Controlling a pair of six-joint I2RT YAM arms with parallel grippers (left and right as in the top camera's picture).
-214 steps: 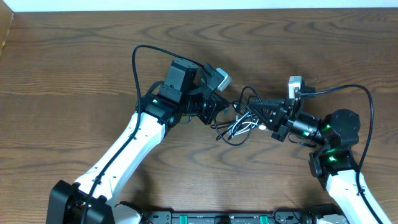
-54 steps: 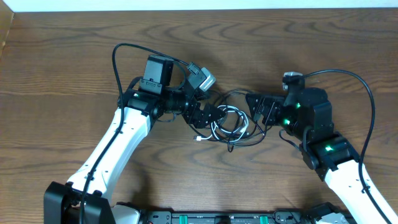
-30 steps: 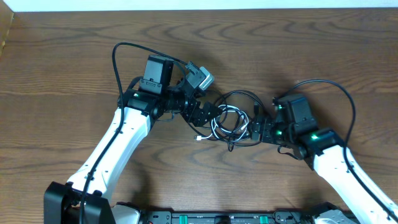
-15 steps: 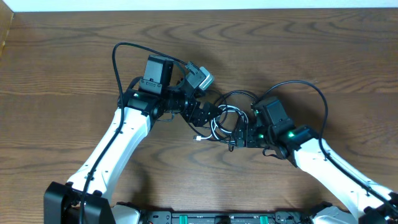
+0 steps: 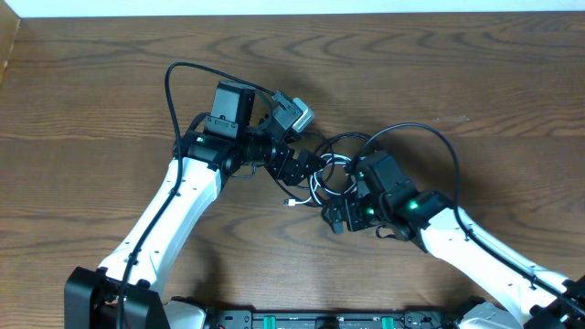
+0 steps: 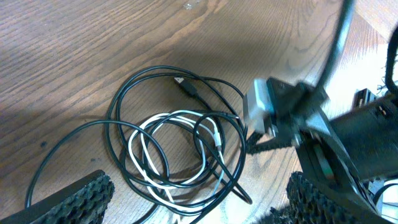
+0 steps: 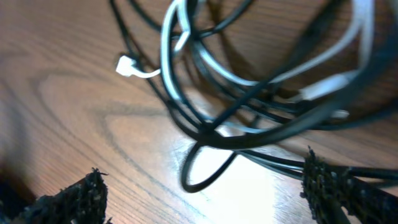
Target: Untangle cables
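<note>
The cables (image 5: 331, 175) lie in one tangle of black loops on the wooden table, with a thin white cord (image 6: 155, 124) wound through them. My left gripper (image 5: 309, 174) is at the tangle's left side and stands open, and the nearest loops lie below its fingers (image 6: 68, 199). Coming in from the tangle's right and near side, my right gripper (image 5: 340, 206) is low over the table and open. A black loop (image 7: 205, 167) lies just ahead of its jaws, and the white cord's plug (image 7: 127, 65) rests on the wood beyond. Nothing is gripped.
Each arm trails its own thick black cable (image 5: 183, 78), and the right arm's arcs above its wrist (image 5: 430, 137). In the left wrist view the right arm's grey camera block (image 6: 264, 112) sits close to the tangle. The table's back edge (image 5: 292, 13) runs along the top.
The right arm has swung left and toward the near edge, bringing its gripper down to the tangle's near-right side with its jaws opened wide. The left arm and the cables have stayed put.
</note>
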